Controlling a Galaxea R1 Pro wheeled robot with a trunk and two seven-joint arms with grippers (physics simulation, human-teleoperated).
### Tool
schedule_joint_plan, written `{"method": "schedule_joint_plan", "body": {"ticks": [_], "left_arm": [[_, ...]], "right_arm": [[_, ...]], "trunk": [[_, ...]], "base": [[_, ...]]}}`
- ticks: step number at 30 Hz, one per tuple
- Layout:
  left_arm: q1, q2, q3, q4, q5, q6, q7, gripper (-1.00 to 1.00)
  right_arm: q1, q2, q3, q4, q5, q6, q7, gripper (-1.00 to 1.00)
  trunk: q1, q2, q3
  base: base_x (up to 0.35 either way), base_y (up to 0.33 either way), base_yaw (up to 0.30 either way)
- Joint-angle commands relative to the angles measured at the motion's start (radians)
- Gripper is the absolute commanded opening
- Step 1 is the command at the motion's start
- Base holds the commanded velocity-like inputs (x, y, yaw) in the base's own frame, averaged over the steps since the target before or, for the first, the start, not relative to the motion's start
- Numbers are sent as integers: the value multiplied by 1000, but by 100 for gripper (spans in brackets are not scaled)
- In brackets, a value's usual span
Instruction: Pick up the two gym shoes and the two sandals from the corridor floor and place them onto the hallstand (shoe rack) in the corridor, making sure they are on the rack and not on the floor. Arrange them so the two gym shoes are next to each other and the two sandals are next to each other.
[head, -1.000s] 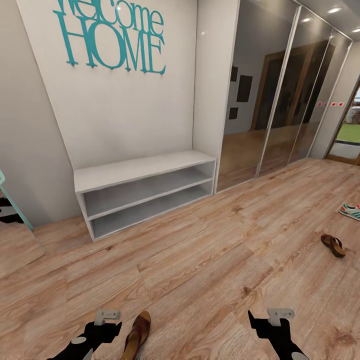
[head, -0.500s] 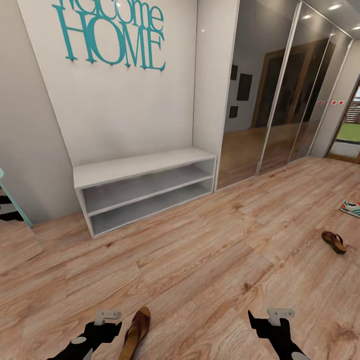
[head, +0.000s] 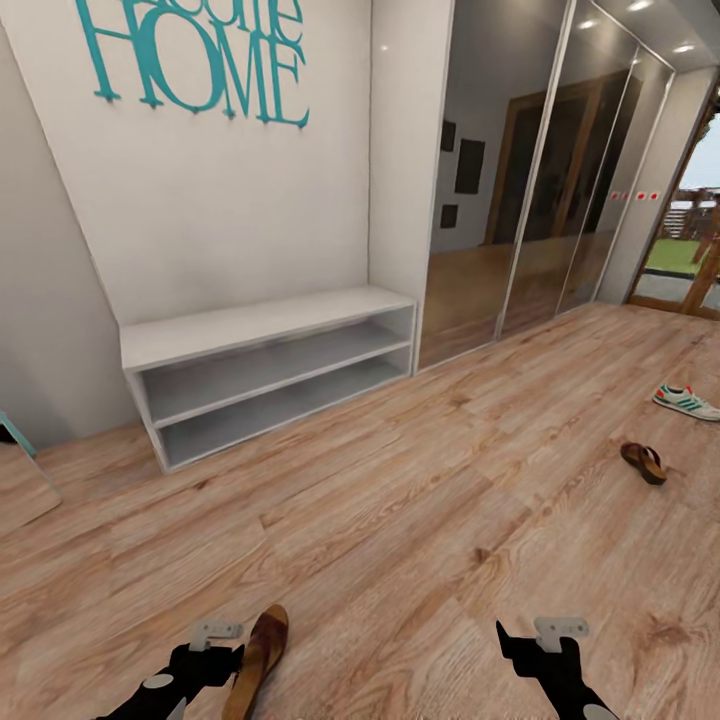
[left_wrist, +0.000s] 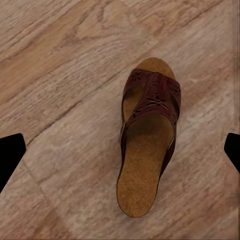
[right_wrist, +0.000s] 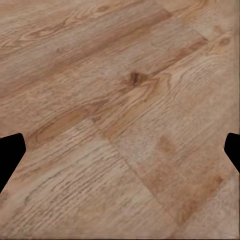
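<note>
A dark brown sandal (head: 256, 660) lies flat on the wood floor (head: 420, 500) just beside the left gripper (head: 216, 634), on its inner side, long axis running away from the robot. In the left wrist view the sandal (left_wrist: 147, 142) sits between wide-spread fingertips (left_wrist: 11, 152). The right gripper (head: 560, 630), also spread wide and empty, is farther off.

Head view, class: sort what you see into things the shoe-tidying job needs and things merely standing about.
Job:
near sandal
far sandal
gym shoe
floor
white bench

Standing about:
HOME lettering
mirrored doors
</note>
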Motion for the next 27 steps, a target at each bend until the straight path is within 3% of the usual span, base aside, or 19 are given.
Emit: {"method": "schedule_joint_plan", "body": {"ticks": [1,8,9,15,21,27], "left_arm": [[0,0,-1,1,-1,-4,-3,100],[-5,3,1,1,-25,-3,-39,100],[-12,4,2,1,-50,-2,-67,100],[-18,6,4,-2,-84,0,-95,100],[-19,6,4,-1,-90,0,-99,100],[-16,5,3,0,-91,-1,-98,100]], "right_arm": [[-1,0,0,1,-7,-3,0,100],[-9,-8,-1,-38,-9,97,0,100],[-29,-10,-2,-108,-9,197,0,100],[-71,-10,-2,-289,-8,344,-2,100],[-93,-11,-2,-378,-8,373,-4,100],[-98,-10,-3,-396,-9,376,-3,100]], "trunk": [[4,-8,-5],[31,-57,-38],[34,-64,-43],[37,-65,-75],[40,-66,-108],[42,-68,-141]], "base": [[0,0,-173],[0,0,-87],[0,0,-17],[0,0,-7],[0,0,-1],[0,0,0]]}}
